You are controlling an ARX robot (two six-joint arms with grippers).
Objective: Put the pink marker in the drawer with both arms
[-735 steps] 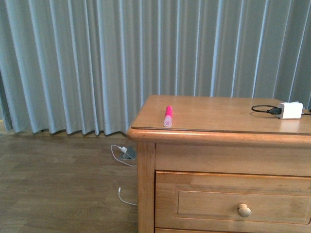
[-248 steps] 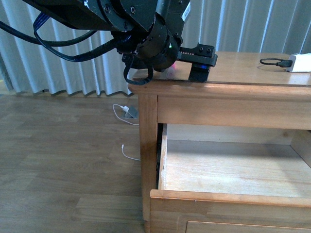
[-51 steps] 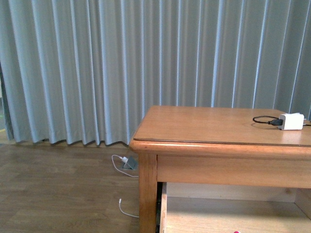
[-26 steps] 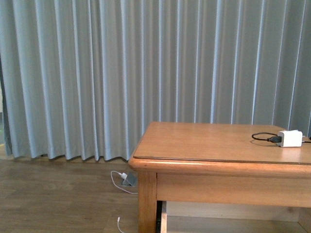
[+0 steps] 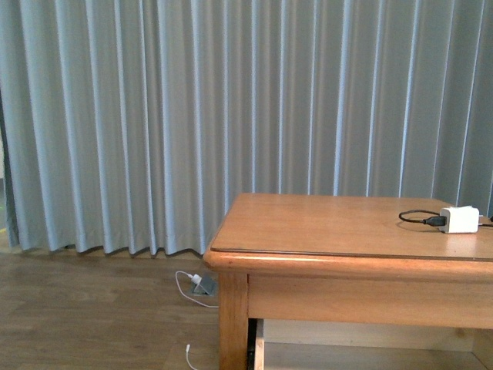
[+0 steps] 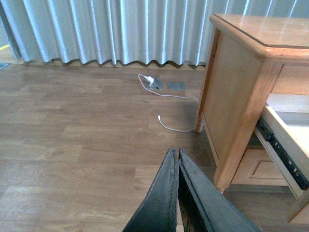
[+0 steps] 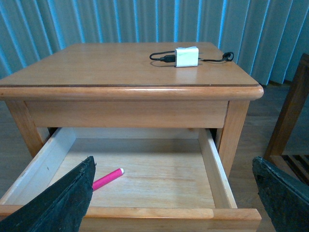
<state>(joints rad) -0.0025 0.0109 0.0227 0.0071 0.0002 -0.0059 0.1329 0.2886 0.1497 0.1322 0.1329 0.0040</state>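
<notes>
In the right wrist view the drawer point(image 7: 212, 164) is pulled out of the wooden nightstand, and the pink marker point(image 7: 108, 178) lies on its plywood floor, partly behind one black finger point(image 7: 67, 203). My right gripper point(image 7: 173, 166) hangs wide open in front of the drawer, holding nothing. In the left wrist view my left gripper point(image 6: 177, 152) is shut and empty, out over the wooden floor beside the nightstand; the drawer's side rail point(image 6: 285, 154) shows there. The front view shows only a strip of the drawer's inside point(image 5: 362, 356) and neither arm.
A white charger block point(image 5: 460, 220) with a black cable lies on the nightstand top point(image 5: 323, 223). A white cable and plug point(image 6: 164, 96) lie on the floor by the grey curtain point(image 5: 154, 116). A wooden frame point(image 7: 289, 121) stands beside the nightstand.
The front view has tilted upward since earlier: the nightstand sits lower in the picture, less of the open drawer shows, and the pink tip at the bottom edge has left the view.
</notes>
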